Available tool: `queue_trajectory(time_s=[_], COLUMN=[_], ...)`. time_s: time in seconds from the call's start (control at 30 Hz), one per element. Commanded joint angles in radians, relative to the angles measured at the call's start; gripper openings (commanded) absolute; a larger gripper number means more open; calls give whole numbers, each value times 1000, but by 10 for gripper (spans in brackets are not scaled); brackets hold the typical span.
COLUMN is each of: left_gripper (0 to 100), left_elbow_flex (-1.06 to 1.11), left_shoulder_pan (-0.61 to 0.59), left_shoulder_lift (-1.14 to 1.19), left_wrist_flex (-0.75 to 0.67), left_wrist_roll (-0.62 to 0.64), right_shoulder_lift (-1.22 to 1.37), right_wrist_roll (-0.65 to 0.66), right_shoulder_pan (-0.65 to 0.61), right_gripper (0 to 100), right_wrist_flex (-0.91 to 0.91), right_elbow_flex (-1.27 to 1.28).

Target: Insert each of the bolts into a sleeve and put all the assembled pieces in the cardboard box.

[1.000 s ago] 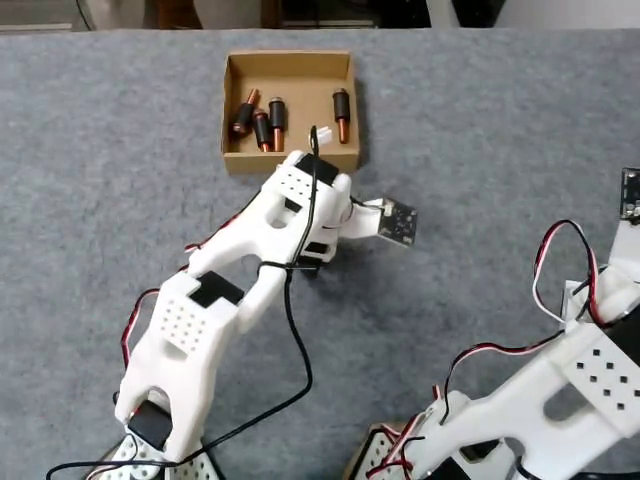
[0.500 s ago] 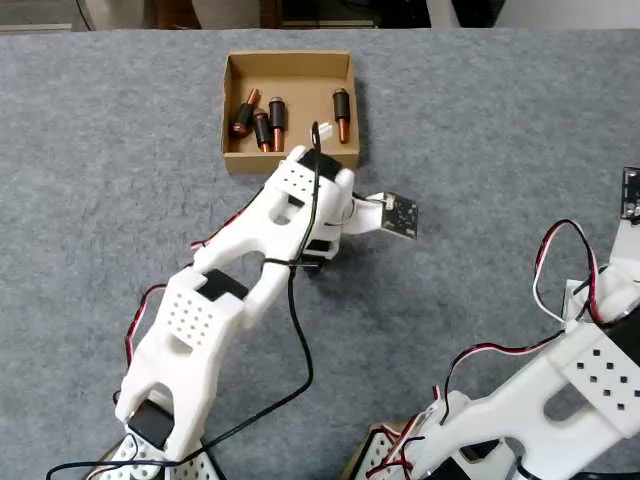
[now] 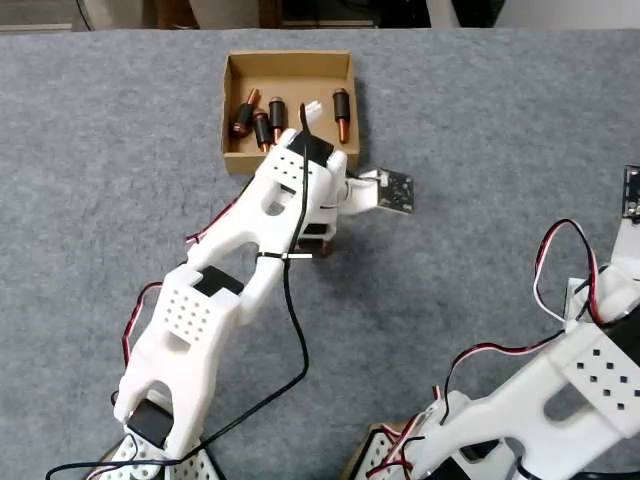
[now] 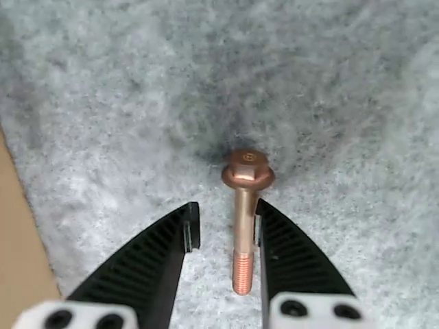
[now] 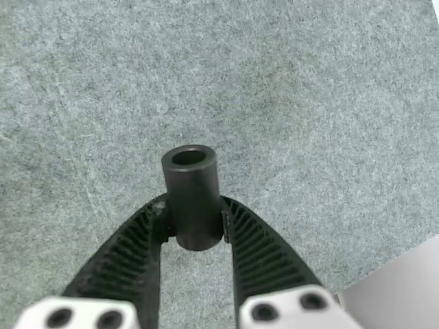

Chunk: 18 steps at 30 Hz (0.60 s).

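A copper bolt point(image 4: 245, 205) lies on the grey carpet between the fingers of my left gripper point(image 4: 223, 218). The gripper is open: the bolt rests against one finger and a gap separates it from the other. In the high view the left arm point(image 3: 290, 200) stretches to just in front of the cardboard box point(image 3: 226, 110), covering its own gripper. Several assembled bolt-and-sleeve pieces point(image 3: 262, 118) lie inside the box. My right gripper point(image 5: 194, 214) is shut on a black sleeve point(image 5: 191, 181), held upright above the carpet with its bore showing.
The right arm point(image 3: 560, 390) sits at the near right of the table with red and black cables looping above it. An edge of the cardboard box point(image 4: 17, 240) shows close beside the left gripper. Grey carpet covers the table.
The left arm's wrist has shifted a little toward the cardboard box. The right arm has not moved.
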Motion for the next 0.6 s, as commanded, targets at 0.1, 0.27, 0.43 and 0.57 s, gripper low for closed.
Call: queue_trajectory(time_s=[0.1,0.27,0.43,0.57], left_gripper=[136,136,133,132], left_elbow_flex=[0,-18,-83,-163], left_shoulder_pan=[-9,-6,-9,-5], left_shoulder_lift=[-13,45,130,173], left_wrist_flex=[2,-12,-38,-34], left_wrist_roll=[12,14,94,167], right_shoulder_lift=[-30,-30,-30,-30], right_wrist_roll=[11,11,11,11], right_shoulder_pan=[15,15,15,15], right_gripper=[1,1,1,1], right_wrist_flex=[-26,-44,-44,-44], right_elbow_flex=[-13,-13,-12,-10])
